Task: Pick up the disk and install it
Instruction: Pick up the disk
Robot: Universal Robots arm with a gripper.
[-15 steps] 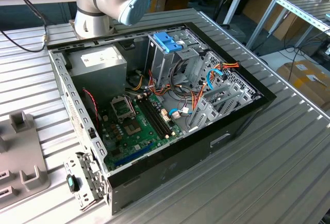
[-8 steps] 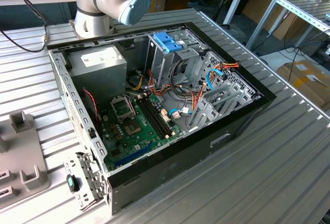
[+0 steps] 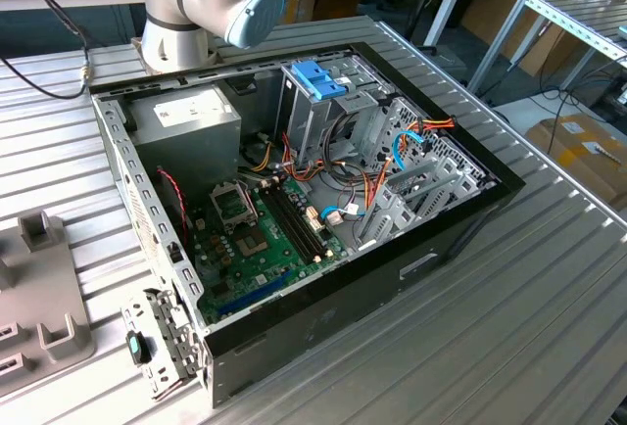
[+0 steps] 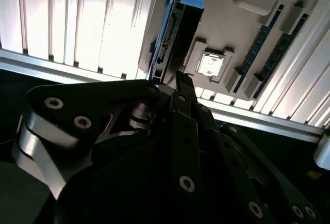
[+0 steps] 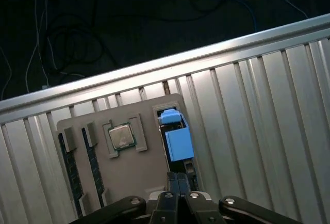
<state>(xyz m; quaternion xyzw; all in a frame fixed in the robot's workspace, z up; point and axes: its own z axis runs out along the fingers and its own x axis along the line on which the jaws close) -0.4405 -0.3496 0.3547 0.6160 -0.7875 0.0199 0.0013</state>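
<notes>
The disk [image 5: 175, 136], dark with a bright blue carrier frame, stands on edge in a slot of a grey holder tray [image 5: 139, 167]. In the second wrist view the disk [image 4: 174, 33] shows its connector edge and blue frame. My gripper [image 5: 177, 178] hovers above the disk's near end, its two dark fingers pressed together and holding nothing. In the second wrist view the gripper [image 4: 181, 80] points at the disk's end, apart from it.
The grey holder tray also carries a processor chip [image 5: 121, 136] and memory sticks [image 5: 69, 164], and rests on a ribbed metal table [image 5: 258, 105]. In the exterior view an open computer case [image 3: 294, 200] holds a tall metal cage topped by a blue bracket [image 3: 318, 79].
</notes>
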